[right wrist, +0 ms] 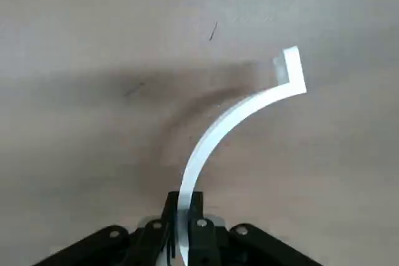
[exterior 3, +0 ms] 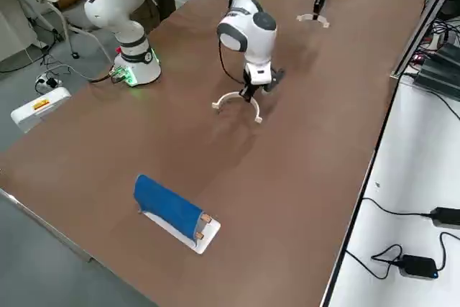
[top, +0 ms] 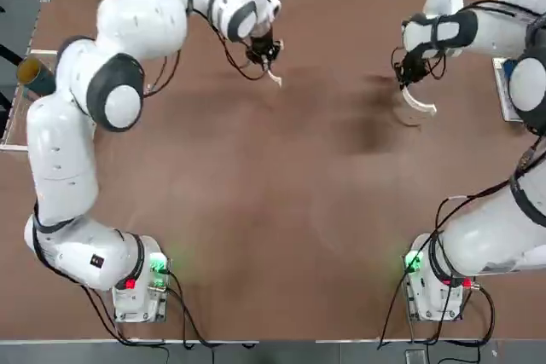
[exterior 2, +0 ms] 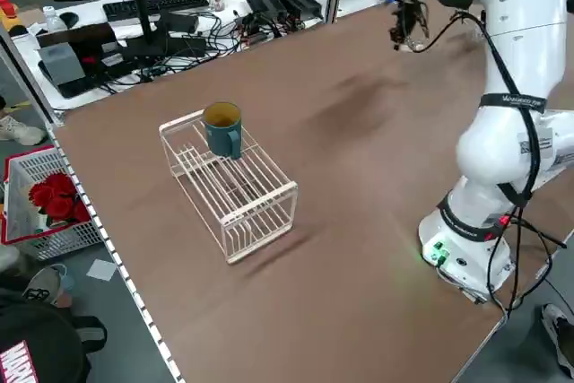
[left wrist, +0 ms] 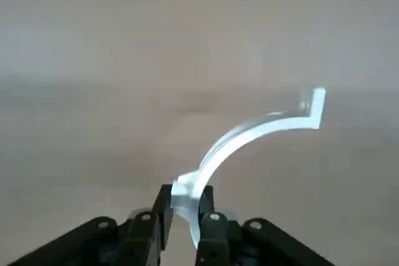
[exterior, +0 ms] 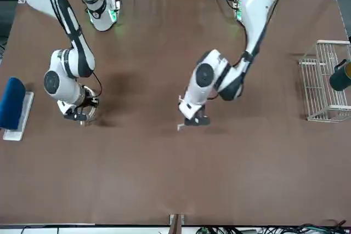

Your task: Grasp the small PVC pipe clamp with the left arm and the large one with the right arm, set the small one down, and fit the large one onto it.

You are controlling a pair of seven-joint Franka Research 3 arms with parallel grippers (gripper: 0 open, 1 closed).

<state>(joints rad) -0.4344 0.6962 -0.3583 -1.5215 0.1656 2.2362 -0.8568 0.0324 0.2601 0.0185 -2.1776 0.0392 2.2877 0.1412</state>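
Looking down from the top, I saw my left gripper (top: pixel 266 51) pinched shut on the small PVC pipe clamp (top: pixel 275 77), far out over the brown table (top: pixel 256 210). My right gripper (top: pixel 409 74) was pinched shut on the large one (top: pixel 418 105), well apart from the small one. Nothing stood between them.

From the front, my left gripper (exterior: pixel 194 120) hung near the middle of the table, and only a white tip of the small clamp (exterior: pixel 180 127) showed under it. My right gripper (exterior: pixel 77 116) was near a blue roll on a white base (exterior: pixel 13 105). A wire rack (exterior: pixel 323 83) stood at the other side, with a cup at its edge.

From the left side, the teal cup (exterior 2: pixel 222 127) sat on top of the wire rack (exterior 2: pixel 235 190). I could not tell what was inside the cup. A basket (exterior 2: pixel 49 208) beside the table held red flowers (exterior 2: pixel 54 197).

From the right side, the large clamp (exterior 3: pixel 237 104) showed as a full arc with its open side down, just above the table.

My left wrist view showed my fingers (left wrist: pixel 159 213) tight on the middle of the small clamp (left wrist: pixel 249 132).

My right wrist view showed my fingers (right wrist: pixel 196 219) tight on the large clamp (right wrist: pixel 230 123).
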